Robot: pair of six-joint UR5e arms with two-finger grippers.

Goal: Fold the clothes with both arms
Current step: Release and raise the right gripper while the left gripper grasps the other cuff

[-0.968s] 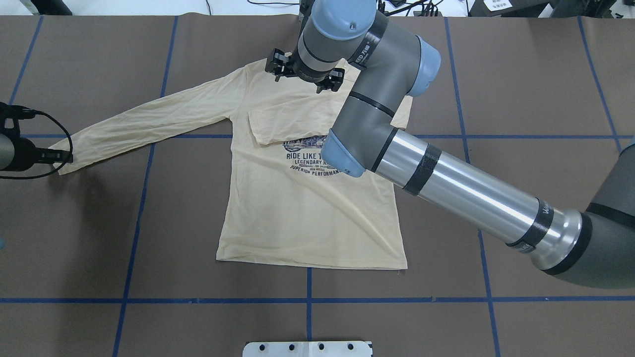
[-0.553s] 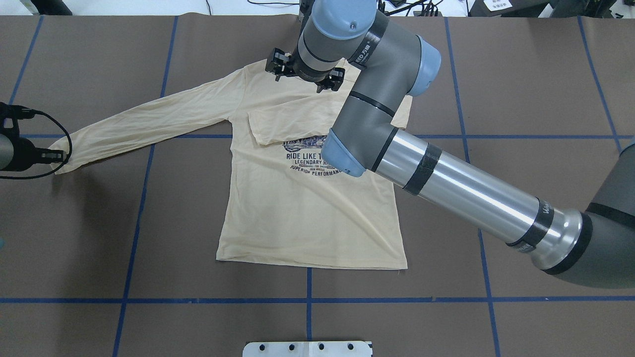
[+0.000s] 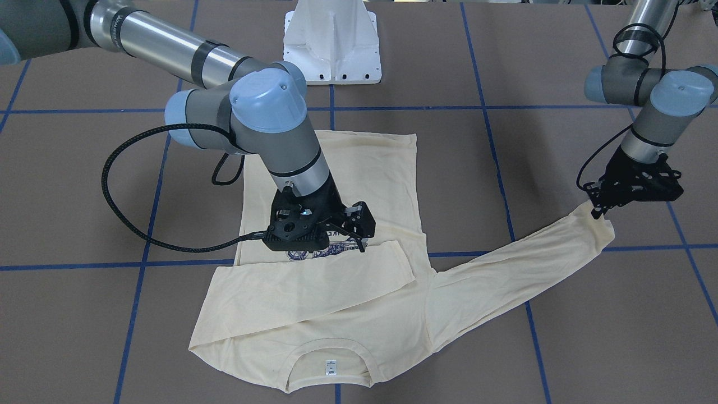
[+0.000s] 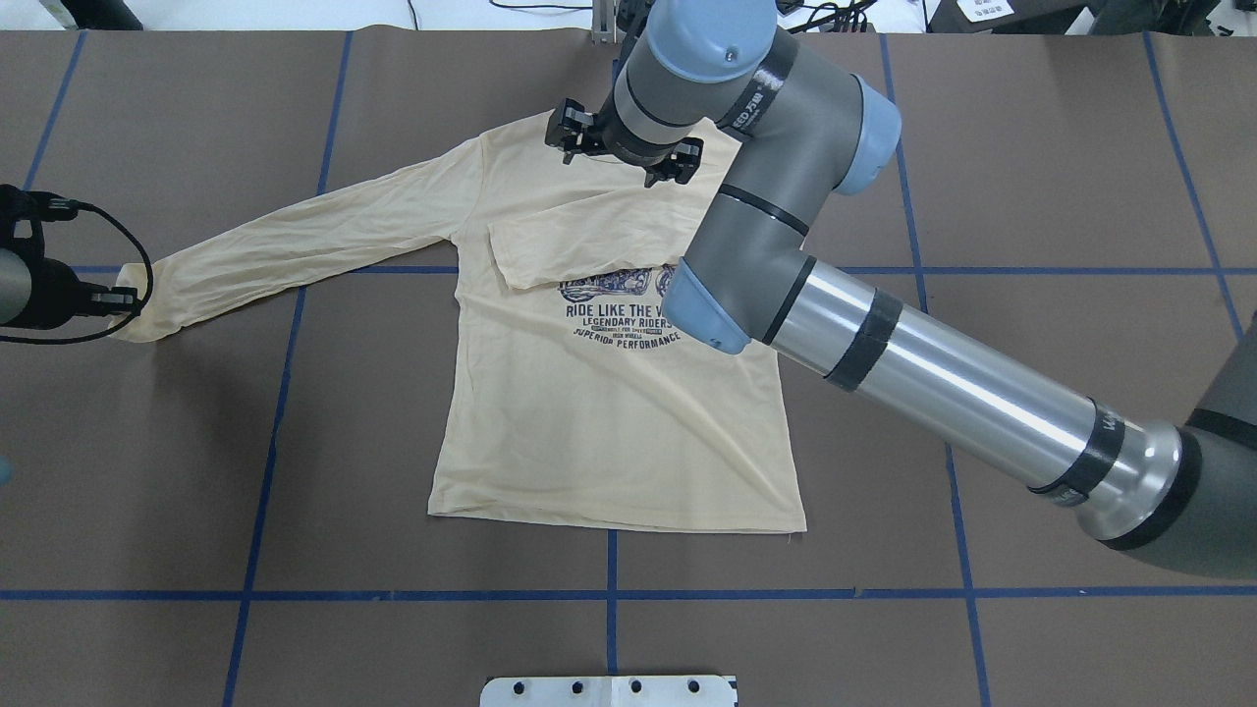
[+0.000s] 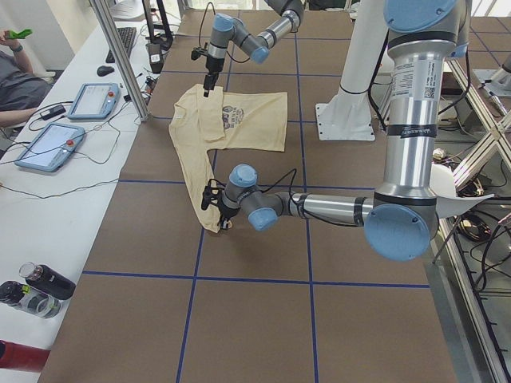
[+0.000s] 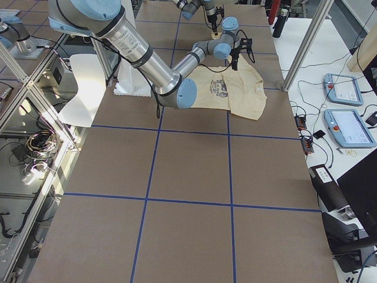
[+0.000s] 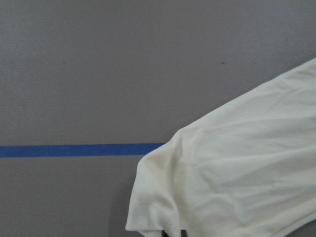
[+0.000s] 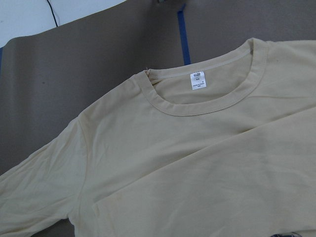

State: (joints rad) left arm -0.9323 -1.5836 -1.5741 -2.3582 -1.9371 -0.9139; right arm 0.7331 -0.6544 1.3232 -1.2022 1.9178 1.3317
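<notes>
Overhead exterior: brown table under T-shirt

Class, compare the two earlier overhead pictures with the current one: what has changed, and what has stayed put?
The left tool has closed on the outstretched sleeve's cuff, bunching it and drawing it slightly away from the robot. The right tool has shifted a little to the robot's right above the T-shirt, whose body and folded sleeve lie as before.
</notes>
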